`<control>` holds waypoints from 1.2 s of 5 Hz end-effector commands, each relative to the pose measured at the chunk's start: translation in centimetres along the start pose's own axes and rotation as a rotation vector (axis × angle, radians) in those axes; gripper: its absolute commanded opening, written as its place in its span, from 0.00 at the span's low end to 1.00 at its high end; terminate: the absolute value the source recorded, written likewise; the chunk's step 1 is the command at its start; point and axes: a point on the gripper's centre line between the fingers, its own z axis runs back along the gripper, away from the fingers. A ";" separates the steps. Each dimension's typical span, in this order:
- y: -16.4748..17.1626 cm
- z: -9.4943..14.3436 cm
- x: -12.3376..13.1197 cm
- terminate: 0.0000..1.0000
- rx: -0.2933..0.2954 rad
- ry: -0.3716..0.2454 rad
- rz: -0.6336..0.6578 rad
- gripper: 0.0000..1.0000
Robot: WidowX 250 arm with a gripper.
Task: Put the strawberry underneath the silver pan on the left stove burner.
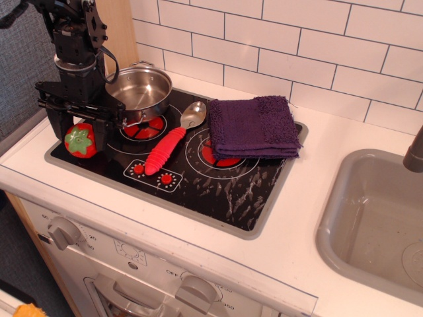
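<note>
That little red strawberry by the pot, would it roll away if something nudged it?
Probably. The strawberry looks round and glossy, so it may roll or slip on the smooth black cooktop. It seems a light plastic toy, likely stiff rather than squashy. Its leafy green cap might stop a roll.

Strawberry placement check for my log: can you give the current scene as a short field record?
strawberry: on the cooktop's front-left corner, between the gripper fingers
gripper state: cannot tell whether shut or released
silver pan: upright, empty, at the rear of the left stove burner
spoon: red handle, lying between the burners
purple cloth: folded over the right burner
</note>
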 end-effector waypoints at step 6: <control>-2.3 4.3 -0.1 1.00 -0.111 -0.139 -0.299 1.00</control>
